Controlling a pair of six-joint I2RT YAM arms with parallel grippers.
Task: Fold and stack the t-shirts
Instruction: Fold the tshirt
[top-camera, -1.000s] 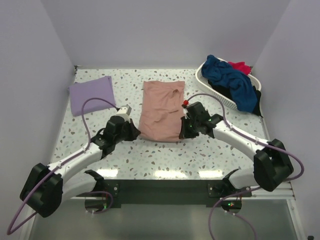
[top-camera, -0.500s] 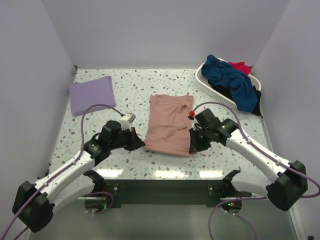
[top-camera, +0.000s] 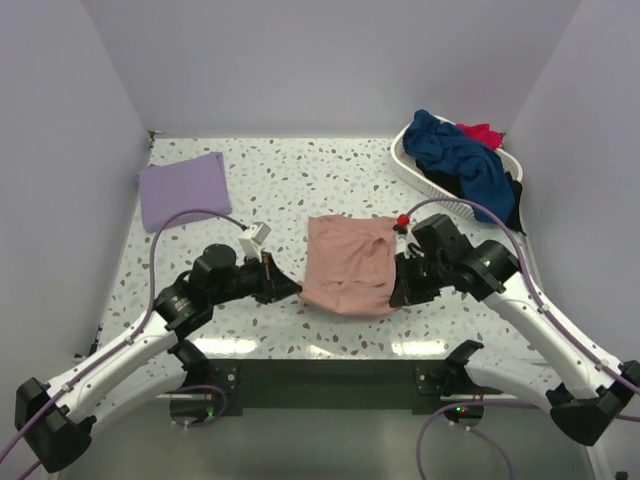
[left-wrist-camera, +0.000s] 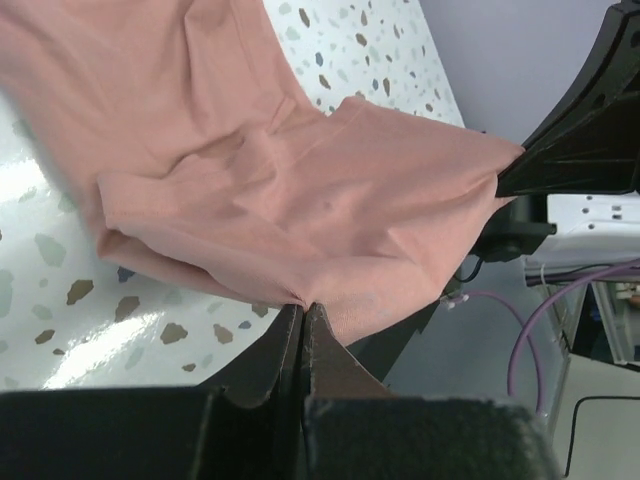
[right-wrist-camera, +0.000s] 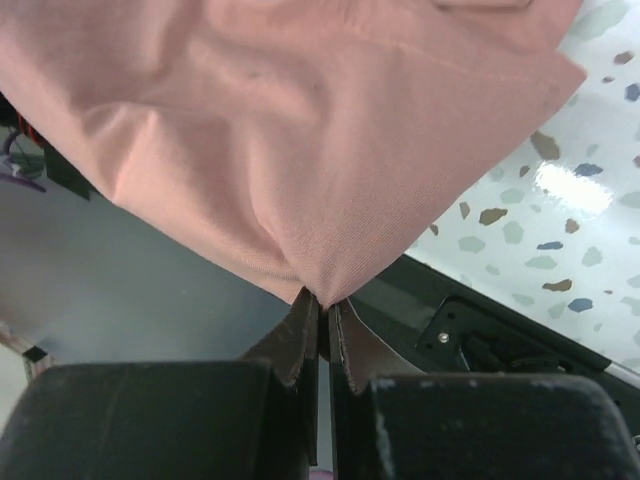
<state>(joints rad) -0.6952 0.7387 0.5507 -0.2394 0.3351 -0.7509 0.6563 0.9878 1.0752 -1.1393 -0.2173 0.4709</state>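
Observation:
The dusty-pink t-shirt (top-camera: 349, 262) lies partly folded near the table's front middle, its near edge lifted. My left gripper (top-camera: 296, 288) is shut on its near left corner (left-wrist-camera: 303, 303). My right gripper (top-camera: 398, 296) is shut on its near right corner (right-wrist-camera: 322, 295). The shirt fills both wrist views (left-wrist-camera: 260, 170) (right-wrist-camera: 300, 130). A folded lavender t-shirt (top-camera: 184, 189) lies flat at the back left. Navy blue (top-camera: 459, 160), red (top-camera: 482, 132) and black (top-camera: 514, 205) shirts are heaped in the basket at the back right.
The white slatted laundry basket (top-camera: 416, 172) stands at the back right corner. The speckled table (top-camera: 290, 170) is walled at the back and sides. The dark front rail (top-camera: 320, 378) runs between the arm bases.
Both grippers have pulled the pink shirt toward the near edge and slightly right. The shirt now lies shorter, closer to the front. Both stay shut on its near corners.

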